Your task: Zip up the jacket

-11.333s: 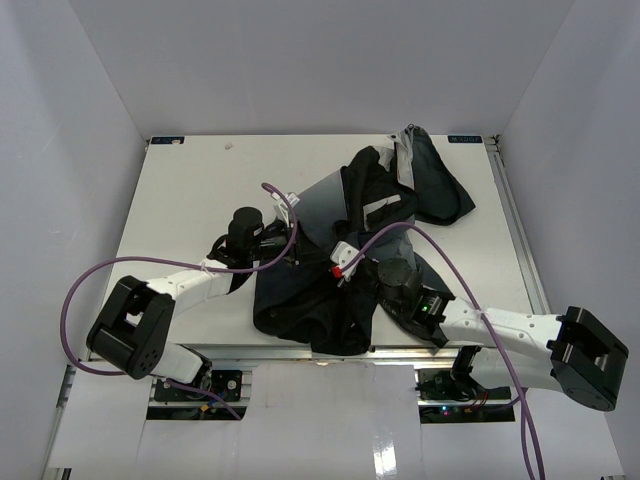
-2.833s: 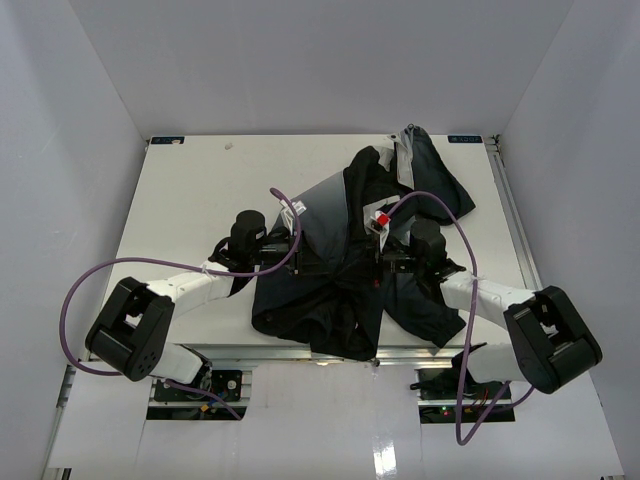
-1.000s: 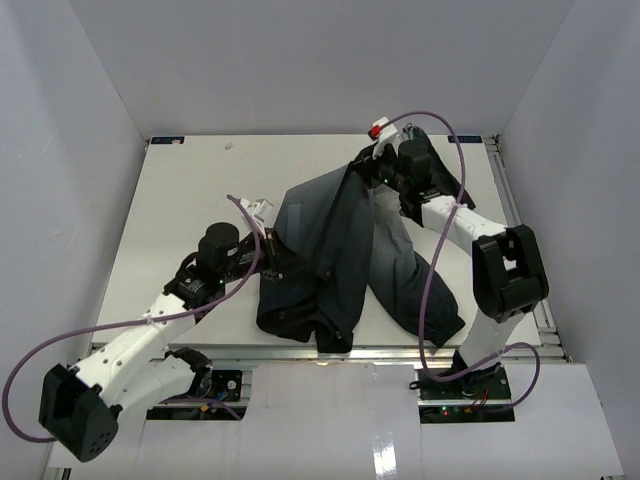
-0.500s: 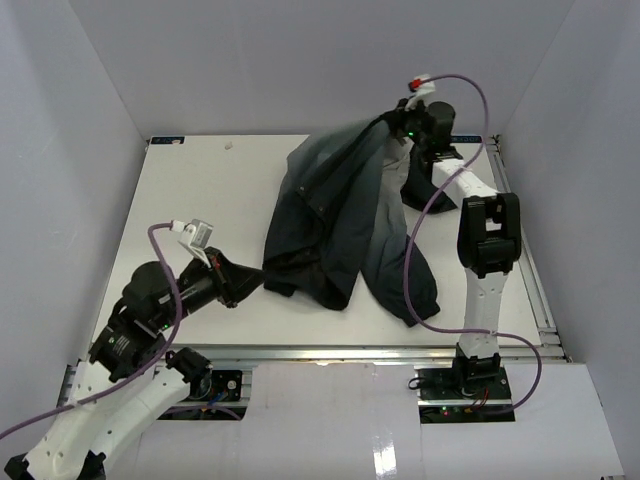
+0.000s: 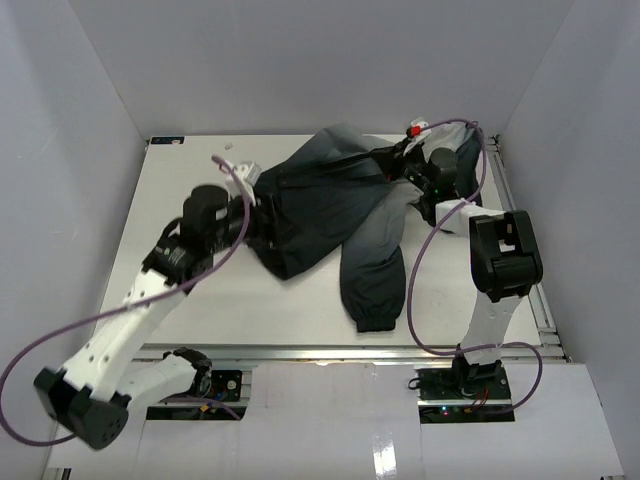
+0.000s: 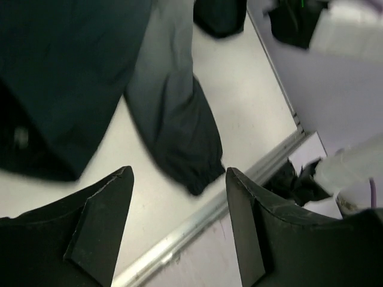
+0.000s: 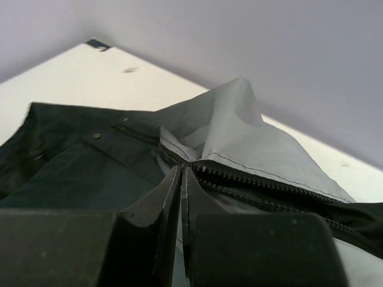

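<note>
White table (image 5: 175, 170) carries the large dark charcoal fabric jacket (image 5: 320, 195) toward its far right, the right end effector (image 7: 181, 170) clamped on it by the zipper (image 7: 269, 182), the left end effector (image 6: 178, 173) gaping empty, so a pull may drag the unanchored garment

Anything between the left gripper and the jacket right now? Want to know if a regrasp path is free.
Nothing visible stands in the way. The left gripper is open and empty, and the jacket lies straight beyond its fingers, sleeve flat on the table. The right gripper is shut on jacket fabric beside the zipper.
</note>
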Controlling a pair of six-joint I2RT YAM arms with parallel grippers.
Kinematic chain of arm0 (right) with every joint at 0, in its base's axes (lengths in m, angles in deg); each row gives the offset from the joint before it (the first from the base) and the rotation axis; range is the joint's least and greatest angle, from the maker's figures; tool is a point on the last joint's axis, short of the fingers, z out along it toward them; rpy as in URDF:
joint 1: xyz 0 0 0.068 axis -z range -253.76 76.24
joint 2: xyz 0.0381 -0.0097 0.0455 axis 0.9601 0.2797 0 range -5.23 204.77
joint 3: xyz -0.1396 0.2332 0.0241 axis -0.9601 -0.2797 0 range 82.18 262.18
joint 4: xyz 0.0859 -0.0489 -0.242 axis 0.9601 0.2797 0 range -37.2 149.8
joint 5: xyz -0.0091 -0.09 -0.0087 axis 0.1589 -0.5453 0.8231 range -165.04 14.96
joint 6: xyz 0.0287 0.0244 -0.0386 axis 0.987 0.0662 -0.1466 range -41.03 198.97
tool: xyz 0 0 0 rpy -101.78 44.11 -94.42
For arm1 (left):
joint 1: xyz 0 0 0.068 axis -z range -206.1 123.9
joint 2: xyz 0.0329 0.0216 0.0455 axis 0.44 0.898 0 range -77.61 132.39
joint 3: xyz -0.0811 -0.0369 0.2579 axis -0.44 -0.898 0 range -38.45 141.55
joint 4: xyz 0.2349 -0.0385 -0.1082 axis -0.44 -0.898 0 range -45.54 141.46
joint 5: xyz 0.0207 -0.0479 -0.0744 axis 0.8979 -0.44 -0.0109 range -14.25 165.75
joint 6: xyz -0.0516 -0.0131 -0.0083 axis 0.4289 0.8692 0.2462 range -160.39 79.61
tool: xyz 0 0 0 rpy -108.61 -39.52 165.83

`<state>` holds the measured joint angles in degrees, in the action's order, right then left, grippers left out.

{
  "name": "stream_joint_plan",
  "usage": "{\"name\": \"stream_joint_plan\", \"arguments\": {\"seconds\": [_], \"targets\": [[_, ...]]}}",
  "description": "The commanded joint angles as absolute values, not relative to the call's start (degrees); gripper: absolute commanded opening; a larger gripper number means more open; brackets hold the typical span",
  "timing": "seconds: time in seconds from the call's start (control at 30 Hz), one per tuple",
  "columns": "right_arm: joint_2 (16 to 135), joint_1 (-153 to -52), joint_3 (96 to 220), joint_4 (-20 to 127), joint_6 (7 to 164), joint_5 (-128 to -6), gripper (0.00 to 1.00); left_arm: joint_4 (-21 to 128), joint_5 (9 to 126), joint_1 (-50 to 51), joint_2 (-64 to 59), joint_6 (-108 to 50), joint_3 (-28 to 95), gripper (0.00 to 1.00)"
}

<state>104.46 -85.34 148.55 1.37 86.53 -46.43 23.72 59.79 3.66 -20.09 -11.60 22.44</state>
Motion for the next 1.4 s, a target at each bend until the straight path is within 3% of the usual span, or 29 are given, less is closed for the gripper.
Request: {"name": "stream_joint_plan", "arguments": {"seconds": [0.0, 0.13, 0.27, 0.43, 0.97, 1.13, 1.23, 1.3, 1.33, 1.37], "targets": [[96.19, -86.58, 138.76, -9.67, 88.38, -41.71, 0.08, 39.19, 51.98, -3.43, -5.43, -10.49, 28.91, 0.75], [91.99, -86.50, 133.89, -8.81, 88.75, -41.17, 0.08, 36.48, 49.30, -3.50, 13.22, -19.71, 42.39, 0.74], [89.32, -86.52, 133.48, -3.18, 88.54, -37.59, 0.08, 41.86, 37.81, -3.37, 21.39, -35.21, 44.74, 0.73], [87.51, -86.59, 133.65, 1.03, 89.07, -34.60, 0.08, 45.53, 36.40, -1.77, 24.93, -50.20, 45.04, 0.76], [87.87, -87.40, 139.79, 13.94, 85.45, -25.80, 0.08, 48.58, 34.03, -1.06, 35.03, -60.51, 50.52, 0.84], [88.73, -87.91, 141.54, 16.16, 85.01, -25.61, 0.08, 48.97, 25.96, -1.05, 39.16, -59.96, 53.13, 0.82], [89.33, -88.51, 143.41, 18.69, 83.81, -26.09, 0.08, 49.40, 20.88, -1.05, 39.66, -59.47, 52.48, 0.75], [89.60, -88.81, 144.49, 20.50, 82.65, -26.63, 0.08, 49.47, 18.32, -1.05, 39.72, -59.38, 52.08, 0.62], [89.69, -88.87, 144.86, 21.03, 82.22, -26.99, 0.08, 49.35, 17.82, -1.05, 39.65, -59.22, 51.98, 0.47], [89.69, -88.87, 144.92, 21.20, 82.15, -27.65, 0.08, 49.08, 18.03, -1.05, 39.43, -58.73, 51.92, 0.17]]}}
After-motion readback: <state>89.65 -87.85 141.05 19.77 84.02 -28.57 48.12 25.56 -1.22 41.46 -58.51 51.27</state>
